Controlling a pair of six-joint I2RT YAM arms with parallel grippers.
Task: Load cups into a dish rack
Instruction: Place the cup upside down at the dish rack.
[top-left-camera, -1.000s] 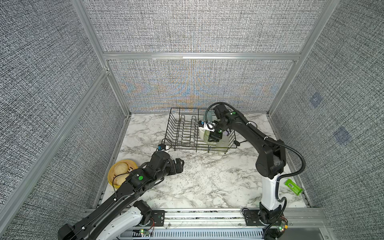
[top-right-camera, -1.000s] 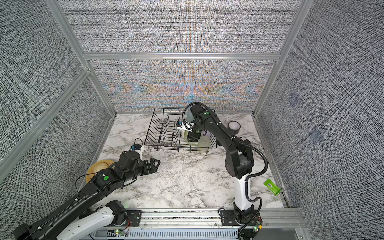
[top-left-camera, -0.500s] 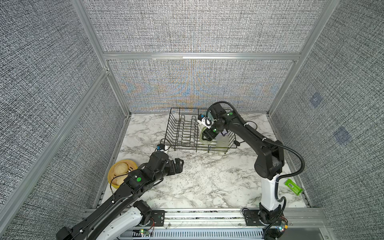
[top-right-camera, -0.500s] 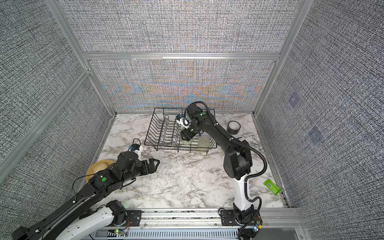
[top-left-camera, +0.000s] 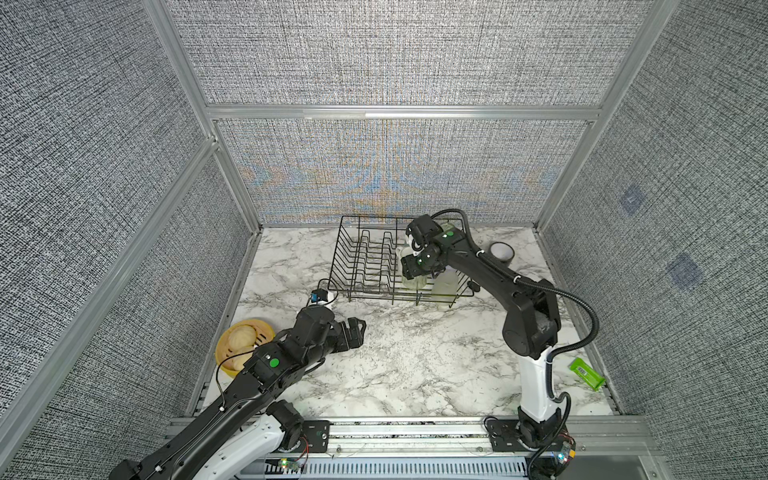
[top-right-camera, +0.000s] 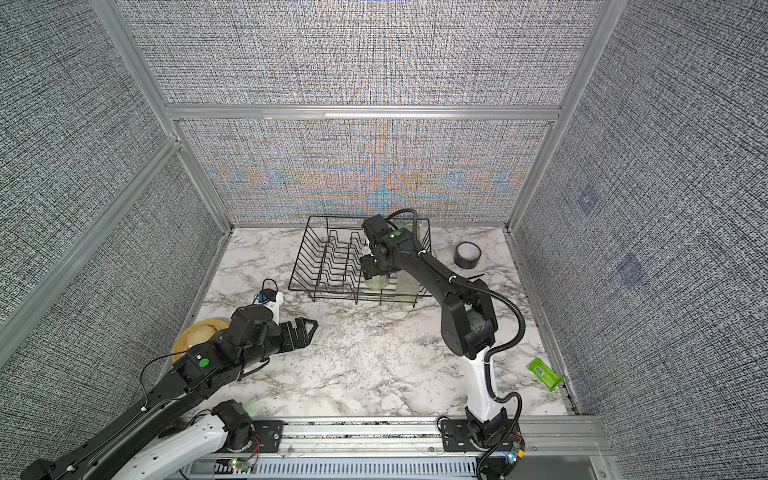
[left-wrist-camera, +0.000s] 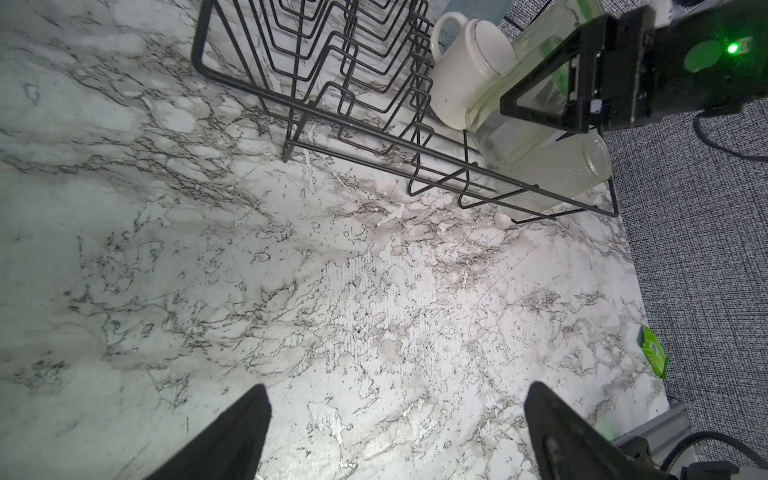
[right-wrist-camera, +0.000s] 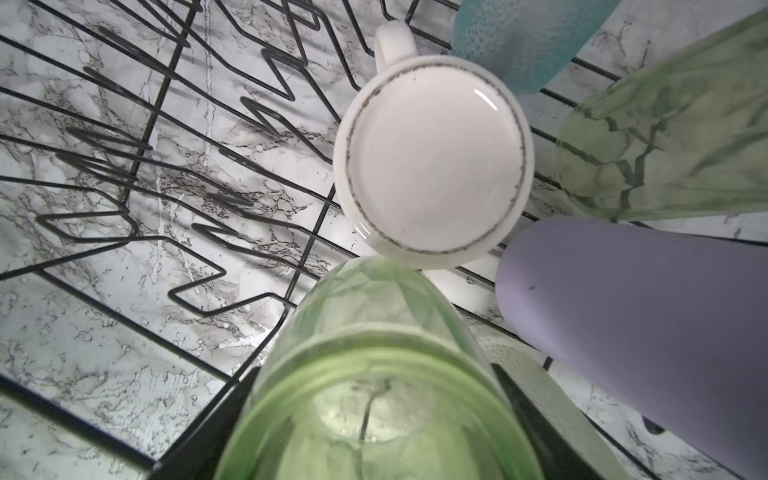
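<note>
The cups (top-left-camera: 446, 286) in the dish rack (top-left-camera: 365, 266) are largely hidden by the right arm (top-left-camera: 486, 266) in both top views; the teal cup (right-wrist-camera: 519, 37) is perhaps half cut off

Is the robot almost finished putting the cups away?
Nearly. Five already sit in the dish rack: white mug, teal cup, tall green cup, lilac cup, pale cup. The right gripper holds the last green cup in its jaws at the rack. To do: release it. No cups wait on the table.

left arm raised | left hand (top-left-camera: 355, 332) open, empty | right arm stretched forward | right hand (top-left-camera: 411, 274) clamped on green cup (right-wrist-camera: 374, 316)
</note>
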